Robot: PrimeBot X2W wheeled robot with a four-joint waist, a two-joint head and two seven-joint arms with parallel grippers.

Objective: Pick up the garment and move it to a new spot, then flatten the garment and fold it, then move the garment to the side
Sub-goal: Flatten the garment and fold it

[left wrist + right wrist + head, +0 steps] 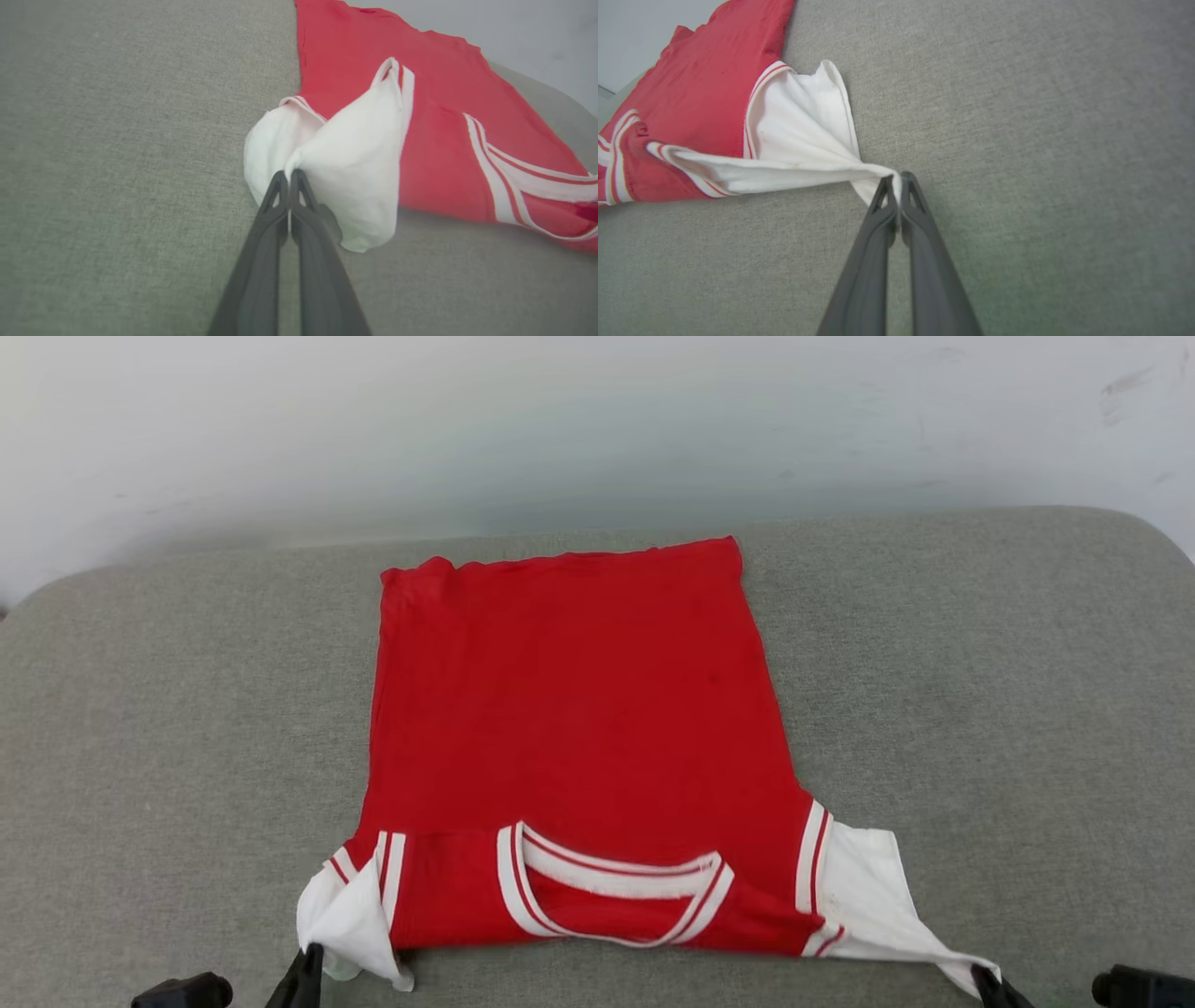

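In the head view, the garment (579,709) was seen spread flat in the middle of a grey fabric-covered surface (140,756), its plain red body stretched toward a pale wall (560,420) and its striped collar (616,887) lying at the near edge. The left end effector (303,963) was found at the lower left, closed on the tip of the white left-hand sleeve (350,915), and the right end effector (985,980) at the lower right, closed on the drawn-out tip of the white right-hand sleeve (868,896). In the left wrist view, the two dark fingers of the left end effector (289,175) were pressed together with a pinch of the left-hand sleeve (359,154) between them; the white cloth was bunched and lifted into a peak, while the red body of the garment (444,107) lay on the surface (117,140) beyond. In the right wrist view, the right end effector (899,176) was likewise clamped narrow on the right-hand sleeve (798,121), which was pulled taut into a point toward the fingertips, the rest of the garment (705,93) lying at the upper left on the surface (1041,116).
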